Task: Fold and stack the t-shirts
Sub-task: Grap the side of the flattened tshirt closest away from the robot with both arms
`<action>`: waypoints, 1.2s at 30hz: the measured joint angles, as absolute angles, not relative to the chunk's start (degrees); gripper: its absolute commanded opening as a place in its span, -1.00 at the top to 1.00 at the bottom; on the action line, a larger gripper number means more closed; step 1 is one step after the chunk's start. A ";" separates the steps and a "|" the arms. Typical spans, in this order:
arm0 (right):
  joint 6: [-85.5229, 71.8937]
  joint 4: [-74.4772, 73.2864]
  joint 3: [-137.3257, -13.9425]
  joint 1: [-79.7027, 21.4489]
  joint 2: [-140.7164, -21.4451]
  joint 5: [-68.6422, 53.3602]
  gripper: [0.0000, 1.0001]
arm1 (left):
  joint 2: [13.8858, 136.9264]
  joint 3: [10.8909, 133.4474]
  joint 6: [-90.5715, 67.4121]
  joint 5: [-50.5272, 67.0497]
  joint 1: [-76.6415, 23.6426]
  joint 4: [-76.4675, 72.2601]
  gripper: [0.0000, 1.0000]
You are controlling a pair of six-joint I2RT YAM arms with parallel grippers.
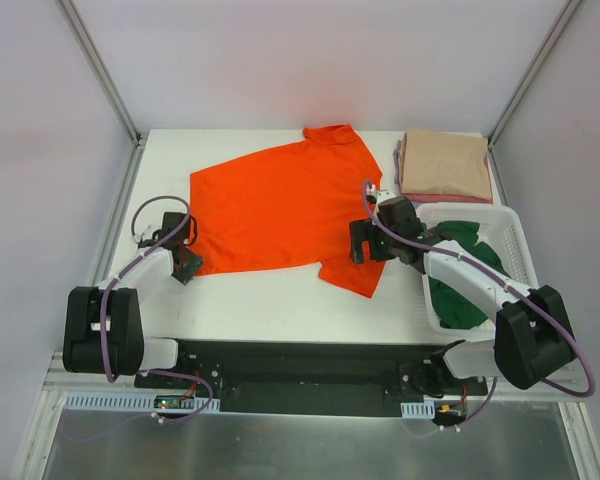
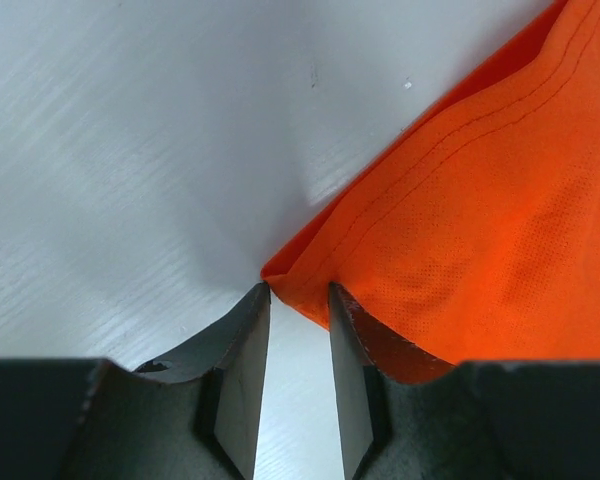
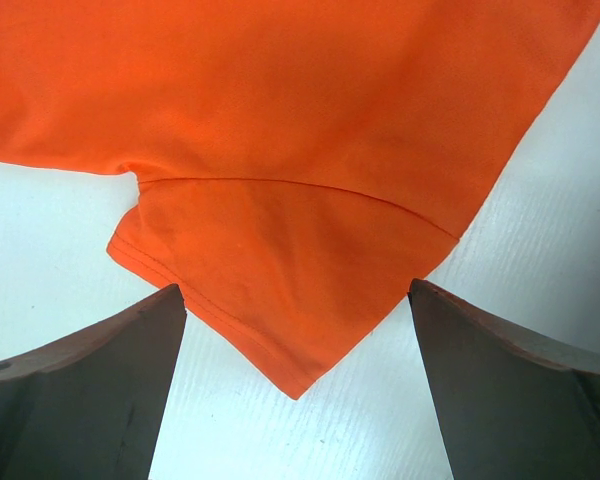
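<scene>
A bright orange t-shirt point(image 1: 280, 205) lies spread flat on the white table. My left gripper point(image 1: 187, 264) is at its near-left hem corner. In the left wrist view my left gripper point(image 2: 300, 287) is narrowly open, with the shirt's corner point(image 2: 290, 272) just at the fingertips and bare table showing between the fingers. My right gripper point(image 1: 361, 244) hovers over the shirt's near-right sleeve. In the right wrist view it point(image 3: 296, 286) is wide open, with the sleeve point(image 3: 280, 270) lying between the fingers, untouched. A dark green t-shirt point(image 1: 456, 300) lies in the basket. A folded beige t-shirt point(image 1: 445, 165) sits on a pink one point(image 1: 398, 160).
A white slatted basket point(image 1: 472, 208) stands at the right edge of the table, beside my right arm. The folded stack sits at the far right corner, behind the basket. Metal frame posts rise at the two far corners.
</scene>
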State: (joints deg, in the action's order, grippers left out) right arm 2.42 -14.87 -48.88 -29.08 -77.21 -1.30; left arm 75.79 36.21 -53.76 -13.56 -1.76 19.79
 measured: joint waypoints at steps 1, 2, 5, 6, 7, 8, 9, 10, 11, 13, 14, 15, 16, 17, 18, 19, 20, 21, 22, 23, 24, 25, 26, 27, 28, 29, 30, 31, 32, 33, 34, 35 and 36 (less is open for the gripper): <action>2.55 -14.96 -48.88 -29.15 -77.21 -0.84 -0.93 | 75.99 36.29 -53.67 -13.56 -1.76 19.66 0.43; 2.66 -15.07 -48.88 -29.19 -77.21 -0.47 -0.93 | 76.16 36.38 -53.58 -13.58 -1.76 19.53 0.45; 3.33 -15.46 -48.88 -29.41 -77.21 0.23 -0.93 | 76.62 36.71 -53.49 -13.58 -1.76 19.29 0.65; 3.57 -15.53 -48.88 -29.52 -77.21 0.32 -0.93 | 76.93 36.84 -53.36 -13.58 -1.76 19.11 0.92; 3.77 -15.64 -48.88 -29.67 -77.21 0.45 -0.93 | 77.21 37.04 -53.34 -13.58 -1.76 19.00 1.00; 4.12 -15.73 -48.88 -29.95 -77.21 0.49 -0.93 | 77.49 37.10 -53.36 -13.54 -1.76 18.72 1.00; 4.58 -15.81 -48.88 -30.30 -77.21 0.54 -0.93 | 77.84 37.30 -53.06 -13.52 -1.76 18.50 1.00; 5.15 -15.94 -48.88 -30.83 -77.21 0.69 -0.93 | 78.02 37.39 -52.88 -13.52 -1.76 18.22 1.00; 5.61 -16.19 -48.90 -31.38 -77.21 0.84 -0.93 | 78.22 37.50 -52.66 -13.50 -1.76 18.11 1.00; 7.03 -17.32 -49.01 -33.63 -77.30 1.63 -0.94 | 78.32 37.58 -51.92 -13.50 -1.76 17.76 1.00; 7.64 -18.15 -49.23 -35.18 -77.49 2.20 -0.96 | 78.32 37.58 -51.66 -13.52 -1.76 17.74 1.00; 8.14 -19.14 -49.60 -36.97 -77.87 2.68 -0.98 | 78.30 37.58 -51.46 -13.54 -1.76 17.74 1.00; 8.47 -20.03 -50.06 -38.72 -78.43 3.16 -0.94 | 78.26 37.58 -51.24 -13.58 -1.76 17.72 1.00; 8.67 -20.82 -50.48 -40.32 -79.09 3.68 -0.90 | 78.08 37.54 -50.96 -13.69 -1.76 17.72 1.00; 8.69 -21.58 -50.76 -41.67 -79.72 4.05 -0.86 | 77.73 37.34 -50.68 -13.87 -1.76 17.58 1.00; 8.62 -22.37 -50.98 -42.89 -80.42 4.29 -0.79 | 77.14 36.91 -50.37 -14.00 -1.76 17.15 1.00; 8.58 -23.16 -51.09 -43.77 -81.14 4.36 -0.72 | 76.55 36.51 -50.15 -14.02 -1.76 16.88 1.00; 8.43 -23.86 -51.11 -44.34 -81.87 4.43 -0.69 | 75.81 35.97 -49.93 -14.04 -1.76 16.58 1.00; 8.21 -24.43 -51.13 -44.58 -82.43 4.51 -0.66 | 75.16 35.53 -49.80 -14.04 -1.76 16.38 1.00; 7.95 -25.15 -51.13 -44.66 -83.18 4.75 -0.61 | 74.54 35.14 -49.60 -14.04 -1.76 16.19 1.00; 7.70 -25.78 -51.18 -44.66 -83.88 5.02 -0.60 | 73.95 34.81 -49.39 -14.02 -1.76 15.90 1.00; 7.49 -26.44 -51.20 -44.66 -84.64 5.26 -0.58 | 73.60 34.70 -49.17 -14.02 -1.76 15.73 1.00; 7.11 -26.92 -51.22 -44.66 -85.30 5.34 -0.57 | 73.32 34.68 -48.95 -14.00 -1.76 15.53 1.00; 6.79 -27.40 -51.24 -44.66 -86.00 5.37 -0.56 | 73.12 34.68 -48.77 -13.98 -1.76 15.27 1.00; 6.48 -27.79 -51.24 -44.66 -86.56 5.34 -0.55 | 72.99 34.68 -48.64 -13.98 -1.76 15.14 1.00; 6.15 -28.05 -51.24 -44.66 -87.00 5.37 -0.54 | 72.93 34.68 -48.60 -13.98 -1.76 15.14 1.00; 5.91 -28.23 -51.24 -44.66 -87.29 5.37 -0.50 | 72.82 34.61 -48.58 -13.98 -1.76 15.09 1.00; 5.54 -28.45 -51.24 -44.66 -87.59 5.39 -0.47 | 72.71 34.46 -48.58 -13.98 -1.76 14.96 1.00; 5.28 -28.60 -51.24 -44.66 -87.88 5.45 -0.44 | 72.51 34.24 -48.56 -13.98 -1.76 14.83 1.00; 5.06 -28.71 -51.24 -44.66 -88.23 5.61 -0.40 | 72.31 34.04 -48.56 -13.96 -1.76 14.81 1.00; 4.86 -28.73 -51.24 -44.66 -88.58 5.69 -0.32 | 72.12 33.87 -48.58 -13.96 -1.76 14.83 1.00; 4.67 -28.77 -51.24 -44.66 -89.08 5.80 -0.24 | 71.96 33.76 -48.58 -13.93 -1.76 14.83 1.00; 4.38 -28.80 -51.24 -44.66 -89.71 5.91 -0.19 | 71.90 33.76 -48.58 -13.91 -1.76 14.81 1.00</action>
State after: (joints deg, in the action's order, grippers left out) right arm 4.38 -28.80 -51.24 -44.66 -89.71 5.91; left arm 71.90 33.76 -48.58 -13.91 -1.76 14.81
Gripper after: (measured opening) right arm 0.676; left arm 0.010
